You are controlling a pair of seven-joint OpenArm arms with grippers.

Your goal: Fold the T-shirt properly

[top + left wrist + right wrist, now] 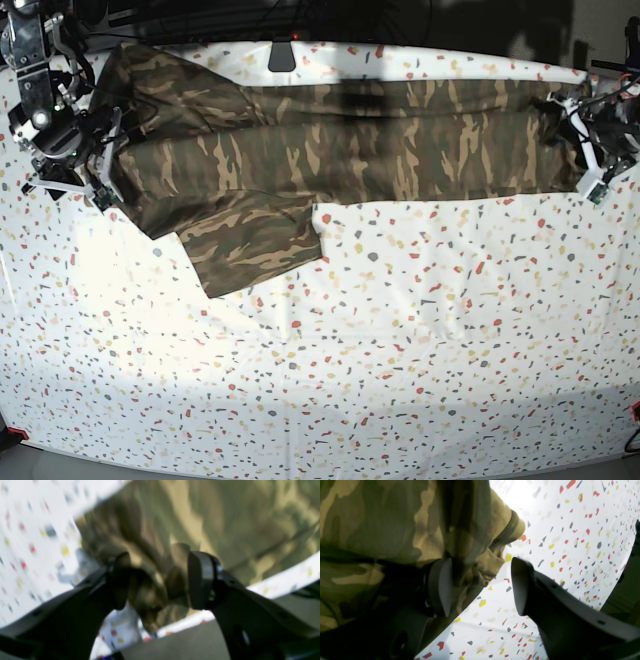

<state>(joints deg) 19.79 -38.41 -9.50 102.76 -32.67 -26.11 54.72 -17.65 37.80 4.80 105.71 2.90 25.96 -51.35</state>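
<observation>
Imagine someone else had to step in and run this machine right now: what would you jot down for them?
Left gripper: jaws apart, a bunched bit of the T-shirt sits loose between them, not pinched.
Right gripper: jaws apart, the shirt's edge lies against one finger only.
The shirt lies stretched sideways along the far part of the speckled table, one arm at each end.
Done: it looks doubled lengthwise into a long band, with one sleeve sticking out toward the near side.
Left: tuck in that sleeve, then fold the band across into a compact stack.
</observation>
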